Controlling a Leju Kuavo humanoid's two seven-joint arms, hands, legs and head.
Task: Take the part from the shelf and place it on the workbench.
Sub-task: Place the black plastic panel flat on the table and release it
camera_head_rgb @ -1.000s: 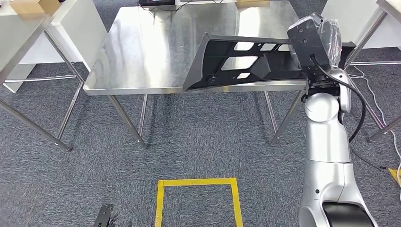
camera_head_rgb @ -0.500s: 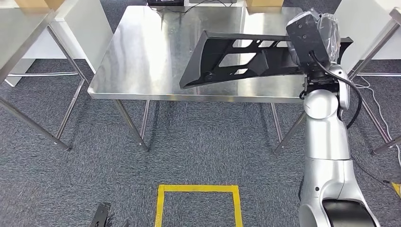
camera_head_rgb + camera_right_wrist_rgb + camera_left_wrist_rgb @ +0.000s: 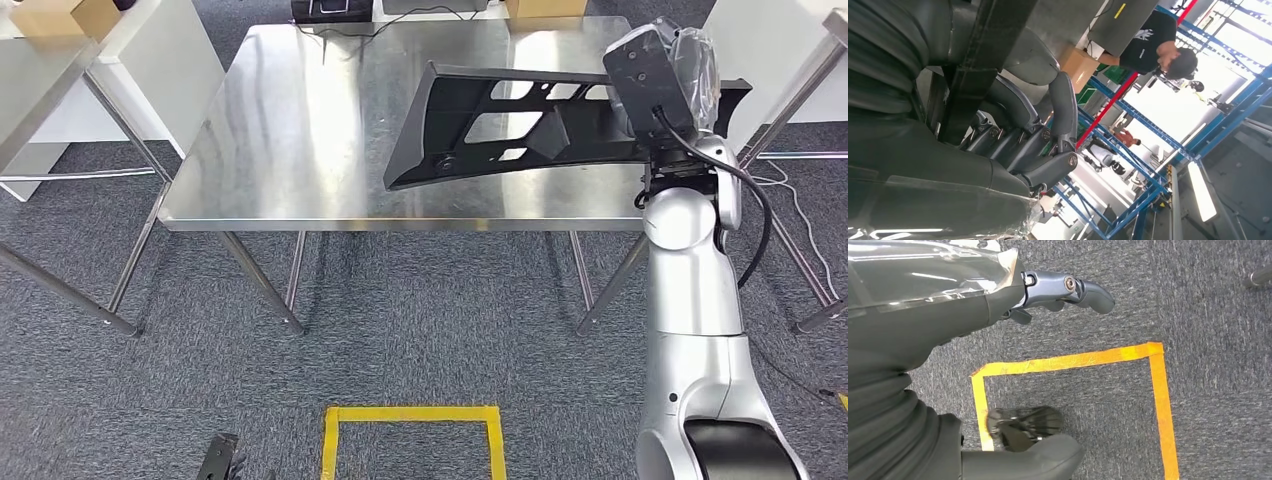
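My right hand (image 3: 692,70) grips one end of a long black plastic part (image 3: 500,130) with cut-out openings. The part hangs tilted above the right half of the steel workbench (image 3: 300,130), its free end lower and pointing left. I cannot tell whether that end touches the top. In the right wrist view the dark fingers (image 3: 1048,135) wrap around the part's black bar (image 3: 983,60). My left hand (image 3: 923,315) hangs low over the carpet, fingers and thumb apart, holding nothing. Its tip (image 3: 222,460) peeks in at the bottom of the head view.
A yellow tape square (image 3: 412,412) marks the carpet in front of the workbench. White tables stand at the left (image 3: 60,70) and right (image 3: 790,40), with a cardboard box (image 3: 60,15) on the left one. Beyond my right hand are blue racks (image 3: 1158,190) and a person (image 3: 1158,45).
The whole view has shifted: the camera has moved closer to the workbench. The part, still in my right hand, now hangs further over the table top.
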